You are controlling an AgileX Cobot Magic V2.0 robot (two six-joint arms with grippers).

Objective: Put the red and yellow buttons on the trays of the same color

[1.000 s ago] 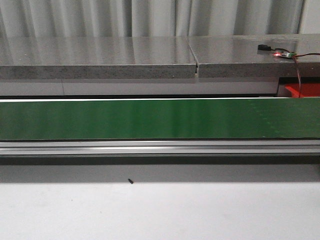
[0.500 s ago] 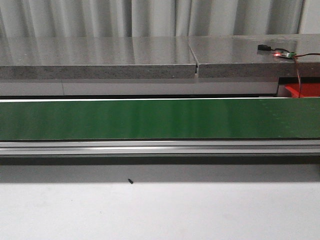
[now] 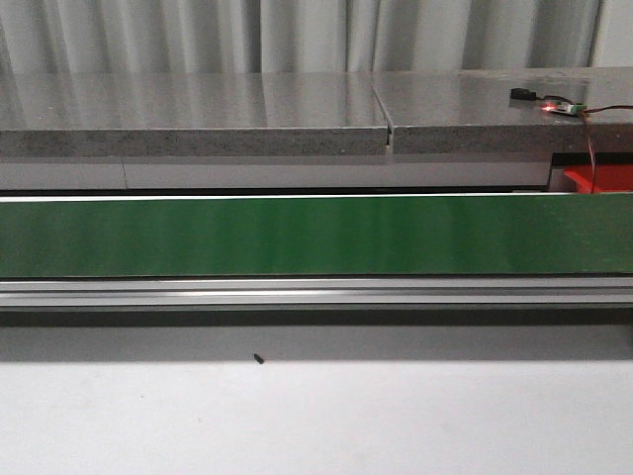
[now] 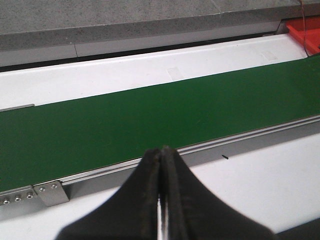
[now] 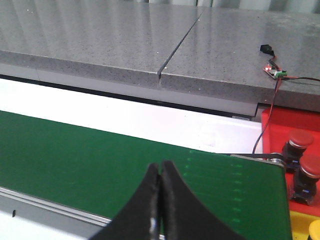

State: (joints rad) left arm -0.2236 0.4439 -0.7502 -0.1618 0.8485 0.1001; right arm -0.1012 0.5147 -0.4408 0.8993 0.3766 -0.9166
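Note:
The green conveyor belt [image 3: 316, 236] runs bare across the front view; no button lies on it. In the right wrist view two red buttons [image 5: 300, 138] [image 5: 311, 165] stand in a red tray [image 5: 280, 120] beyond the belt's end, and a yellow tray [image 5: 300, 226] holds a yellow button [image 5: 315, 229] at the frame edge. The red tray's corner also shows in the front view [image 3: 603, 178] and the left wrist view [image 4: 306, 31]. My left gripper [image 4: 162, 149] is shut and empty over the belt's near rail. My right gripper [image 5: 160, 164] is shut and empty over the belt.
A grey stone counter [image 3: 198, 114] runs behind the belt, with a small circuit board [image 3: 559, 106] and red wire [image 5: 272, 95] on it. An aluminium rail [image 3: 316, 292] edges the belt. A small black speck [image 3: 258, 359] lies on the white table [image 3: 316, 416].

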